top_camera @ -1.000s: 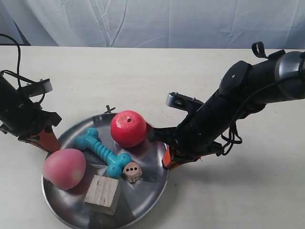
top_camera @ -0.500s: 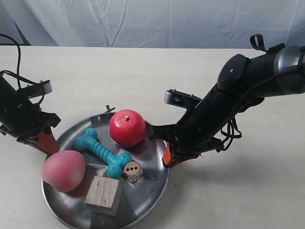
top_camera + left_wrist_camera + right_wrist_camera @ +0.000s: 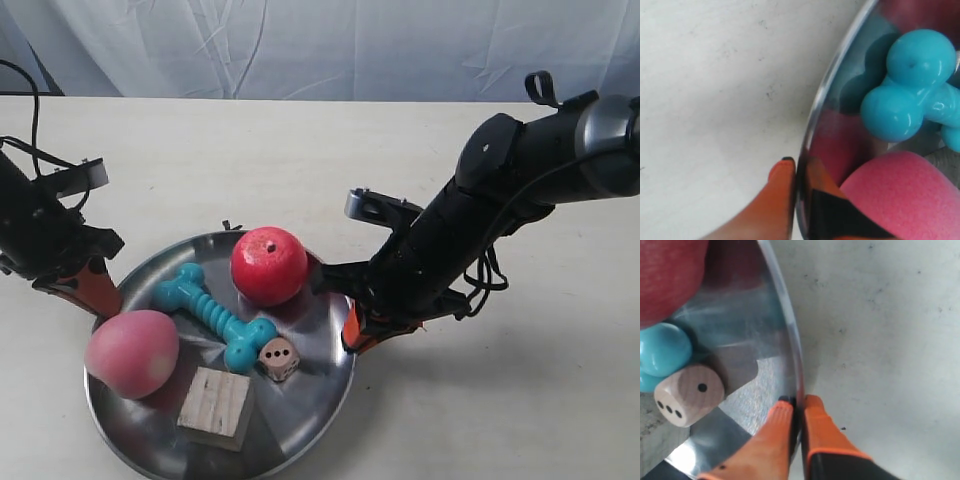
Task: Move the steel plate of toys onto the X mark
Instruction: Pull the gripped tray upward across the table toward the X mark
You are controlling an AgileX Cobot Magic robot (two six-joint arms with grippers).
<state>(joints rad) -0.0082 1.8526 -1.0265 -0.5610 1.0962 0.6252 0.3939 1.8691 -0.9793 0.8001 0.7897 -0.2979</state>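
Left gripper [image 3: 797,169] shut down to a thin gap, orange fingers [image 3: 780,200] pinching the rim of the steel plate [image 3: 310,385]: one finger outside the rim, the other inside. Right gripper [image 3: 797,404] closed the same way on the opposite rim, fingers either side of the metal edge w/ no visible slack. The plate thus spans btwn the two grippers, and both arms reach down to it over the cream tabletop [image 3: 300,150]. Cannot tell whether the plate rests on the table or is raised off it. Toys, all inside the plate: pink peach [image 3: 132,353] just beside the left gripper's inner finger. One knob end of the teal dog-bone [image 3: 212,318] is next inward from that gripper. Beige die [image 3: 278,358] sits near the right gripper, just inside the rim, and the bone's other end touches it. Red apple [image 3: 268,265] is inward of the right gripper. Wooden cube [image 3: 215,407] lies about midway btwn grippers, beside the die. X mark [image 3: 230,228] is btwn the grippers too, at the plate's rim beyond the apple, only partly showing past the edge.
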